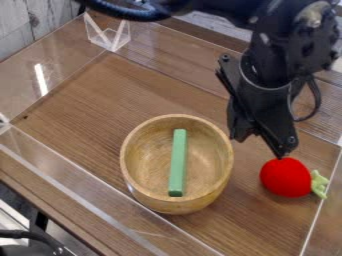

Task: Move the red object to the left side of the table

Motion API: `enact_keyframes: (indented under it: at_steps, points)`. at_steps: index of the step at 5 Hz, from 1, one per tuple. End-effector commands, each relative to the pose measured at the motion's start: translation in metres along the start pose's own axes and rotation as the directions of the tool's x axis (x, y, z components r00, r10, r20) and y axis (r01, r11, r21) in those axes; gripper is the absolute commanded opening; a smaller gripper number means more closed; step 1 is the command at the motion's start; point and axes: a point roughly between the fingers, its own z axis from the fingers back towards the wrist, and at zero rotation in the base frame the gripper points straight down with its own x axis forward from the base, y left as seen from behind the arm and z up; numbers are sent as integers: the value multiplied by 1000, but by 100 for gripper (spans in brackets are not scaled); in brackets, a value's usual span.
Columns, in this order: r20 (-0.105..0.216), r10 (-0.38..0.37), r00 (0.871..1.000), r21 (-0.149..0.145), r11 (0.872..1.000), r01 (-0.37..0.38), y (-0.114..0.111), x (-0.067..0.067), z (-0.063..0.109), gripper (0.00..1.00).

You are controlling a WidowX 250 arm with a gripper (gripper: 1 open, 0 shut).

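Brown wood-grain tabletop (80, 115) spreads beneath the black, glossy jointed robot hand (262, 142). Below and beside the hand sits a round tan wooden bowl (217, 192), holding a slim green stick (178, 163). The round red leafy-tipped toy (285, 177) lies on the table just below the fingertips. The hand is clenched, grasping nothing.
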Motion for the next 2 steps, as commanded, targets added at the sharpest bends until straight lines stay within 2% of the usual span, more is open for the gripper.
enact_keyframes:
  at_steps: [1, 2]
  points:
    - [49, -30, 998, -23, 999, 31, -10, 12, -6, 0]
    - [51, -65, 997, -43, 997, 67, -21, 16, -20, 100]
